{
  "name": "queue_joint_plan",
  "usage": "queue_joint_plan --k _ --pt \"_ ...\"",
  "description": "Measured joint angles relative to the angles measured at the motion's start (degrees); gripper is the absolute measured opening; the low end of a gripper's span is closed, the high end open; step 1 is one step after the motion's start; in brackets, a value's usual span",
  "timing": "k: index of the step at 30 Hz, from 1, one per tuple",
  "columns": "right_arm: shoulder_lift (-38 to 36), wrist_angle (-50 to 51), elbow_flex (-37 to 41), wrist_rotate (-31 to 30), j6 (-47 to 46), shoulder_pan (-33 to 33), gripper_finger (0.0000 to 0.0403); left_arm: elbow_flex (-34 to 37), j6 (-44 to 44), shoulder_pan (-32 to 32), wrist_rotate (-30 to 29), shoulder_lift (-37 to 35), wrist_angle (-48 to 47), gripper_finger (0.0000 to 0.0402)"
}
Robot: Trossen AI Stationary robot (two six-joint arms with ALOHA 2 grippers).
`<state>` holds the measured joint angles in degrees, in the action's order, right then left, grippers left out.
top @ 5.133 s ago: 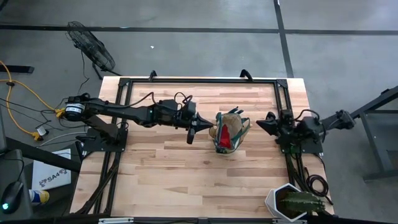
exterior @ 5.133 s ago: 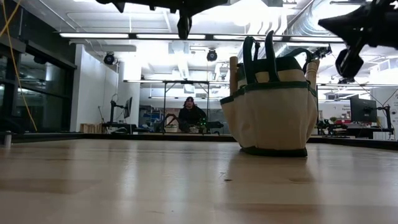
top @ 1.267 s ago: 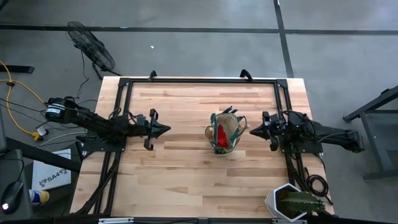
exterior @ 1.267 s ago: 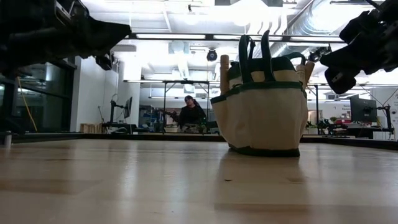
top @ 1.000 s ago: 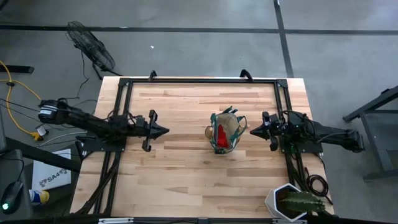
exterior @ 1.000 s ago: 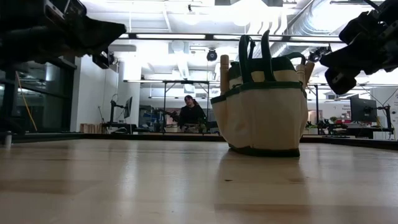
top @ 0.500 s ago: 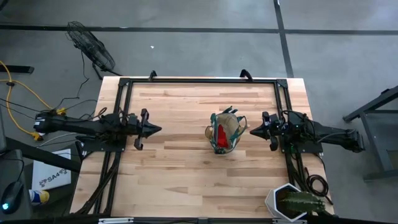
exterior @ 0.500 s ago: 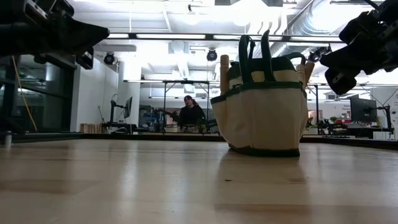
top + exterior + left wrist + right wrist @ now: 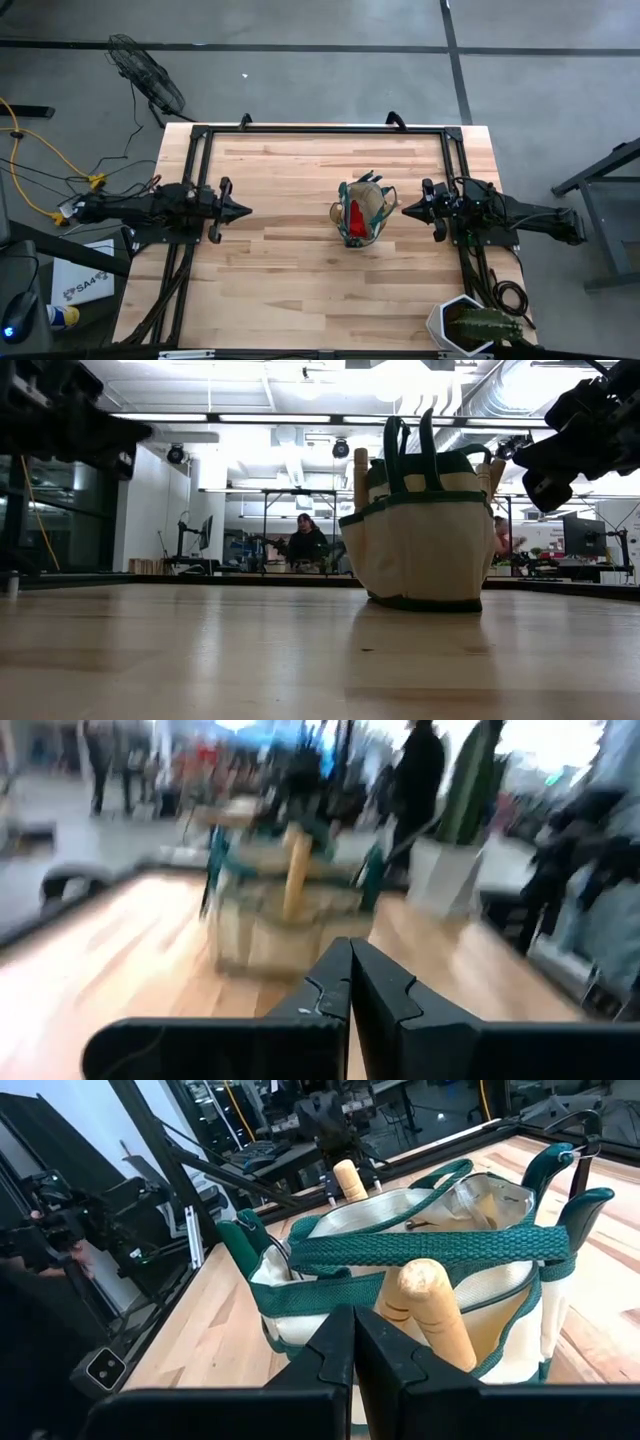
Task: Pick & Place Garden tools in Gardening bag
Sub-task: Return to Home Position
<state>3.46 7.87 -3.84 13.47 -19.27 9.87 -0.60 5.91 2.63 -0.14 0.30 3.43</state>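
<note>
I can read nothing for certain. The white box (image 9: 80,287) on the floor, lower left of the high view, carries dark lettering too small to make out.

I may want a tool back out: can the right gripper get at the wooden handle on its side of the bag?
Probably yes. The right gripper, shut, faces the gardening bag with nothing between, and the wooden handle stands clear above its pocket.

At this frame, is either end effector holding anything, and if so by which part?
Nothing is held. The left end effector and right end effector are both shut and empty, each clear of the gardening bag standing between them.
</note>
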Motion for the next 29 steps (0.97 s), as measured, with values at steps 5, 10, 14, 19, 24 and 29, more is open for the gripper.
queue_joint_plan --k 5,10,14,19,24,29 --pt "0.0 -0.3 0.0 0.0 0.0 0.0 0.0002 -0.2 0.3 0.0 0.6 2.0 -2.5 0.0" --pt "0.0 -0.3 0.0 0.0 0.0 0.0 0.0002 -0.5 0.3 0.0 1.0 2.5 -3.4 0.0" --pt "0.0 -0.3 0.0 0.0 0.0 0.0 0.0002 -0.5 0.3 0.0 1.0 2.5 -3.5 0.0" --pt "0.0 -0.4 0.0 0.0 0.0 0.0 0.0002 -0.5 0.3 0.0 1.0 2.5 -3.5 0.0" --pt "0.0 -0.4 0.0 0.0 0.0 0.0 0.0002 -0.5 0.3 0.0 1.0 2.5 -3.5 0.0" --pt "0.0 -0.4 0.0 0.0 0.0 0.0 0.0003 -0.5 0.4 0.0 1.0 2.5 -3.5 0.0"
